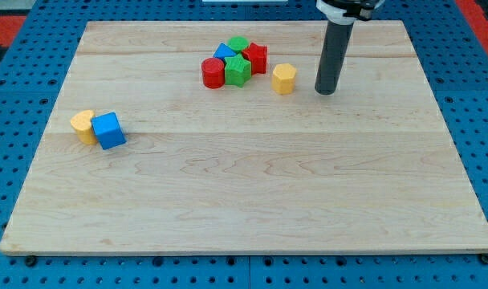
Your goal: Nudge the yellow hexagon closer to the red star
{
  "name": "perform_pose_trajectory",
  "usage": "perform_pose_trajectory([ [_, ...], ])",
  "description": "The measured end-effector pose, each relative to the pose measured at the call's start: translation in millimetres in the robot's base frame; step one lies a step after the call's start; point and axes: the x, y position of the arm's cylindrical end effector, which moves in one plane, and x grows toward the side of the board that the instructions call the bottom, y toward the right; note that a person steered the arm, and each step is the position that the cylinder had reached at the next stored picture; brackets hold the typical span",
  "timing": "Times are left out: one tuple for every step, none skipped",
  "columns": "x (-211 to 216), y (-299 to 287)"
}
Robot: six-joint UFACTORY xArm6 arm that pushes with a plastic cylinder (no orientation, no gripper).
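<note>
One bare rod, no jaws: my tip (326,91) seemingly untouching, beside yellow hexagon (284,79).

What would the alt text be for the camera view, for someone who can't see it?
My tip rests on a wooden board just to the view's right of the yellow hexagon, apart from it. Left of the hexagon is a tight cluster: red star, green star, red cylinder, a blue and a green block. Near the left edge, a yellow block touches a blue cube.

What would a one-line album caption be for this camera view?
My tip stands just right of the yellow hexagon, which sits a small gap right of the red star.
</note>
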Motion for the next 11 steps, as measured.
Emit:
perform_pose_trajectory([
  [-2.1,-15.3],
  [-2.1,-26.1],
  [-2.1,-38.8],
  [-2.2,-49.6],
  [-2.2,-50.4],
  [-3.4,-51.1],
  [-6.6,-51.2],
  [-11.4,-51.2],
  [-13.2,-51.2],
  [-16.4,-51.2],
  [-17.5,-51.2],
])
